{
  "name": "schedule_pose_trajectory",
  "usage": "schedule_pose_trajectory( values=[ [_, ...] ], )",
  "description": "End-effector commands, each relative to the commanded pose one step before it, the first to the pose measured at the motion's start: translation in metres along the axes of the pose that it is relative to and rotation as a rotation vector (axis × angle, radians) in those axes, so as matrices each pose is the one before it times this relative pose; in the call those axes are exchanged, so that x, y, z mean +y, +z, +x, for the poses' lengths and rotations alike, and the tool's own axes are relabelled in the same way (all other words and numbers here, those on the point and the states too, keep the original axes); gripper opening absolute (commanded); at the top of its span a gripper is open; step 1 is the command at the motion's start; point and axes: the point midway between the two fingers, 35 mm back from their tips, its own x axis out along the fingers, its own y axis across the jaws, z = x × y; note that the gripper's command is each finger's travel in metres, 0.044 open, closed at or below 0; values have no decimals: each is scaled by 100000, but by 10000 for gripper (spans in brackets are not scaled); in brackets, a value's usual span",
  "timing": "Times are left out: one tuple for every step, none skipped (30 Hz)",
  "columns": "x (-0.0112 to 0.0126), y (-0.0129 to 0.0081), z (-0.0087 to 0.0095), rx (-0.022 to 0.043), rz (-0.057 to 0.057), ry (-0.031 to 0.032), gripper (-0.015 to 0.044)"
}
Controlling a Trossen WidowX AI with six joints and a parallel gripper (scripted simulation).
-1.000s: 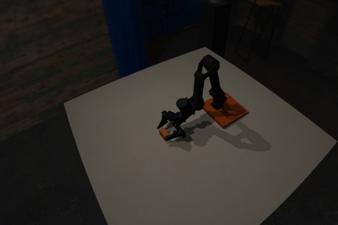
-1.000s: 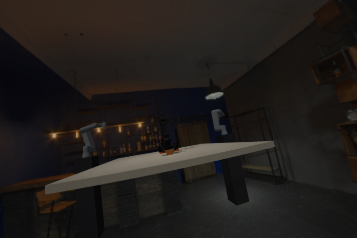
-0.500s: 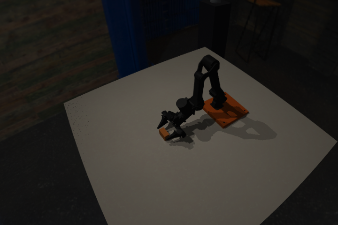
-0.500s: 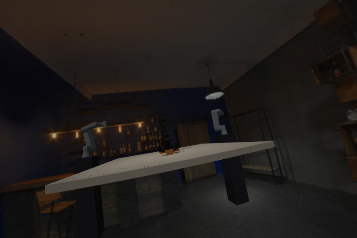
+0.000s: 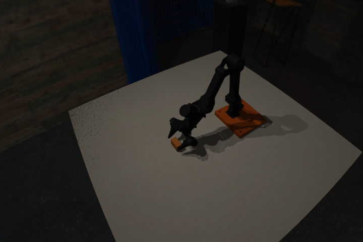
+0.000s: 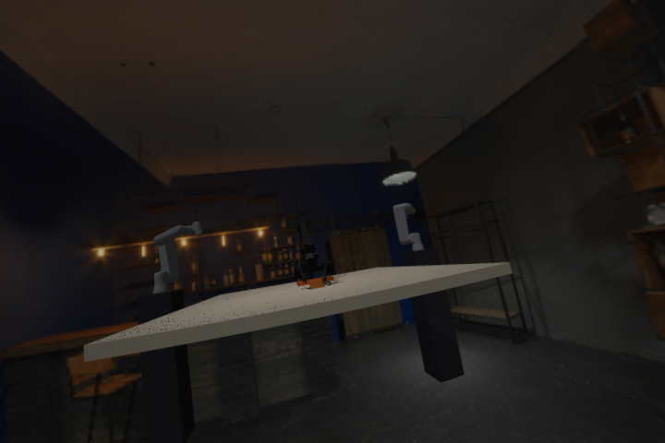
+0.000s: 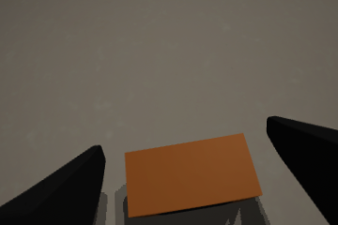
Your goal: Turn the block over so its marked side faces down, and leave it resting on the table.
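An orange block (image 5: 174, 142) (image 6: 315, 283) (image 7: 191, 172) rests on the grey table (image 5: 159, 182) (image 6: 271, 307) (image 7: 167, 70). In the wrist view only a plain orange face shows on top; no dark mark is visible. My gripper (image 5: 176, 139) (image 7: 185, 139) is open, low over the block, with one black finger on each side of it and a gap between each finger and the block. In the exterior view the gripper and block are small and far off.
The arm's orange base plate (image 5: 242, 119) is fixed to the table behind and to the right of the block. Two grey arms on dark pillars (image 6: 168, 256) (image 6: 407, 230) stand beyond the table's edges.
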Motion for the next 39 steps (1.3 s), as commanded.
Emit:
schedule_pose_trajectory(
  values=[
    [13,2226,-5697,23991,40,177,440],
    [0,0,0,0,0,0,440],
    [0,0,0,0,0,0,440],
    [0,0,0,0,0,0,440],
    [0,0,0,0,0,0,440],
    [0,0,0,0,0,0,440],
    [0,0,0,0,0,0,440],
    [0,0,0,0,0,0,440],
    [0,0,0,0,0,0,440],
    [0,0,0,0,0,0,440],
    [0,0,0,0,0,0,440],
    [0,0,0,0,0,0,440],
    [0,0,0,0,0,0,440],
    [0,0,0,0,0,0,440],
    [0,66,19,505,0,-2,440],
    [1,194,54,1515,1,-6,440],
    [2,317,78,2526,2,-9,440],
    [2,377,74,3116,2,-10,440],
    [3,363,50,3121,1,-9,440],
    [3,346,27,3123,1,-8,440],
    [3,329,4,3124,0,-7,440],
    [4,310,-17,3126,0,-6,440],
    [4,291,-38,3128,-1,-5,440],
    [4,271,-57,3129,-1,-4,440],
    [4,249,-75,3127,-2,-3,440],
    [5,227,-92,3133,-2,-2,440],
    [5,205,-108,3135,-3,-1,440],
    [5,181,-122,3137,-3,0,440],
    [5,157,-136,3139,-4,1,440],
    [5,133,-147,3141,-4,2,440],
    [6,108,-158,3142,-4,3,440],
    [6,83,-167,3144,-5,4,440],
    [6,57,-174,3146,-5,5,440],
    [6,31,-181,3145,-5,6,440],
    [5,6,-150,2552,-5,6,440],
    [3,-5,-91,1532,-3,4,440],
    [1,-3,-31,511,-1,1,440],
    [0,0,0,0,0,0,440],
    [0,0,0,0,0,0,440]
  ],
)
